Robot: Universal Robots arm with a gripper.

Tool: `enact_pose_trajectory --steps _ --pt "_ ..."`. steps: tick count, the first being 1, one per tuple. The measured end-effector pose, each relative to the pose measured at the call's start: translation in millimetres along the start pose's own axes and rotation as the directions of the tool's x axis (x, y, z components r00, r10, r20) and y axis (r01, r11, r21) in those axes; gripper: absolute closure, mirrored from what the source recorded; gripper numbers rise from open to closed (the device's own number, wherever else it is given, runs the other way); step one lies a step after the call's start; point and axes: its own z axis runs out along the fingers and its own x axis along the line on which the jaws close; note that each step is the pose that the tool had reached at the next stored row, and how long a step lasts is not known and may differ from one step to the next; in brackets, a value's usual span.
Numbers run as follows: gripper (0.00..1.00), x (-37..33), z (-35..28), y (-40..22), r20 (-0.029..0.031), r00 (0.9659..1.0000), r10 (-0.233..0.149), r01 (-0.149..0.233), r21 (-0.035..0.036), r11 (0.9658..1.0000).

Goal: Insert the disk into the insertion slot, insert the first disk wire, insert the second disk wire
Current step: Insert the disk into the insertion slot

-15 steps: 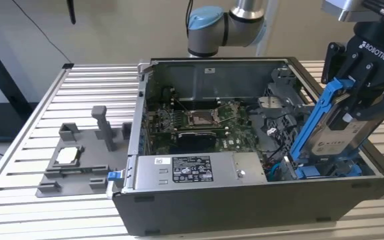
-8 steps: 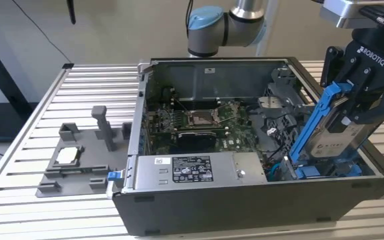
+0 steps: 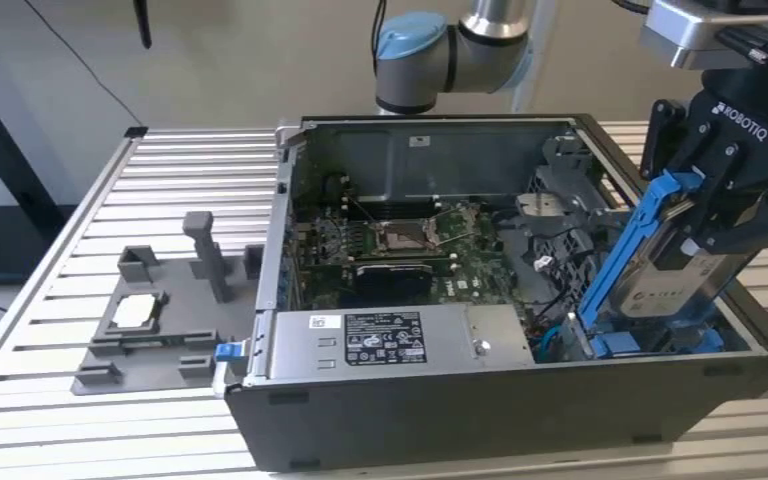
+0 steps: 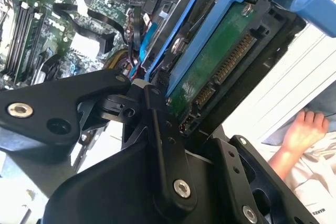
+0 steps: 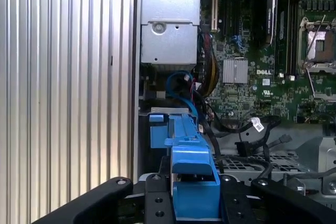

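- Currently, step one of three is in hand: the disk [image 3: 667, 285], clipped in its blue carrier frame [image 3: 628, 250], stands steeply tilted. Its lower end is down inside the computer case [image 3: 491, 410] at the insertion slot [image 3: 658, 342] and its upper end is above the case rim. Judged not yet seated.
- Gripper [image 3: 724, 228]: jaws pinching the disk by its upper part.
- Disk wires: the disk's connector [image 4: 226, 69] is bare in the second wrist view, and loose black cables [image 5: 247, 129] lie inside the case. Both wire steps are judged outstanding.
- Computer case, open side up: holds the motherboard [image 3: 398, 245], a silver power-supply box [image 3: 384, 340] and the insertion slot with its blue fittings.
- Grey fixture tray [image 3: 104, 365] on the slatted table [image 3: 91, 200], at the exterior view's left of the case: holds one small flat square part [image 3: 137, 310].
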Motion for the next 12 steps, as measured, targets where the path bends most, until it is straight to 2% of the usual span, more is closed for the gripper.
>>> enact_pose_trajectory --steps 6,12 --pt "0.67 0.0 5.1 -1.6 0.0066 1.0 0.0 0.0 0.0 1.0" --pt "0.67 0.0 13.2 -2.3 0.0085 1.0 0.0 0.0 -0.0028 1.0"
